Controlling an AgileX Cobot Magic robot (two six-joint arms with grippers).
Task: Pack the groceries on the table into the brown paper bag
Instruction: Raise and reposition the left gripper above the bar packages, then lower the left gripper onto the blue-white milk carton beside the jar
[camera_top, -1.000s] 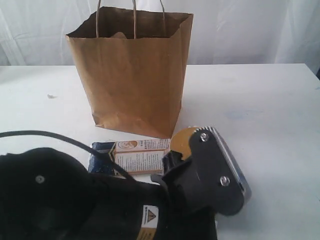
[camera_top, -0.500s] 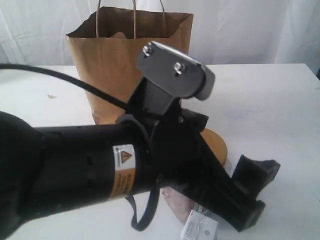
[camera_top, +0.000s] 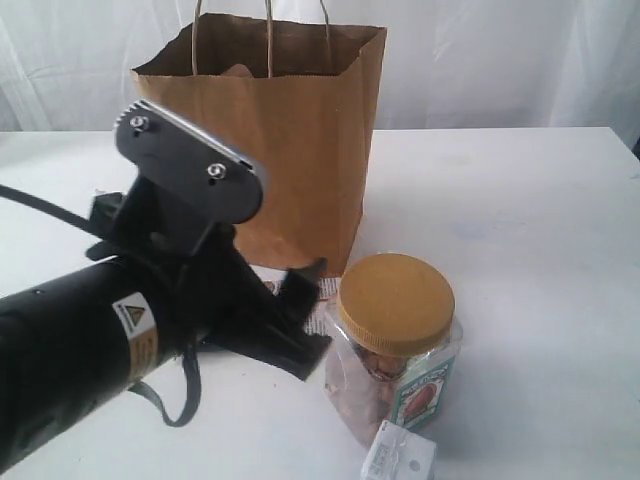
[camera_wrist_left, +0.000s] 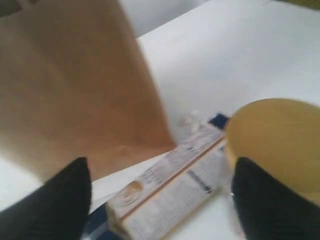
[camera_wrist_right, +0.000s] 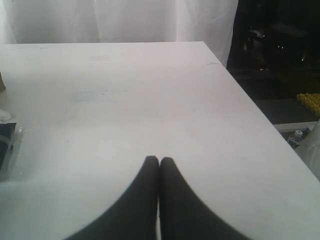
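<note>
The long navy-orange packet (camera_wrist_left: 175, 182) lies flat on the table (camera_top: 520, 200) at the foot of the brown paper bag (camera_top: 270, 150), beside the yellow-lidded jar (camera_top: 395, 360). I see it framed by the left gripper (camera_wrist_left: 161, 197), whose fingers stand wide apart, clamping nothing. The right gripper (camera_wrist_right: 159, 165) is pressed together over bare white table, with a white curtain (camera_top: 480, 60) behind.
</note>
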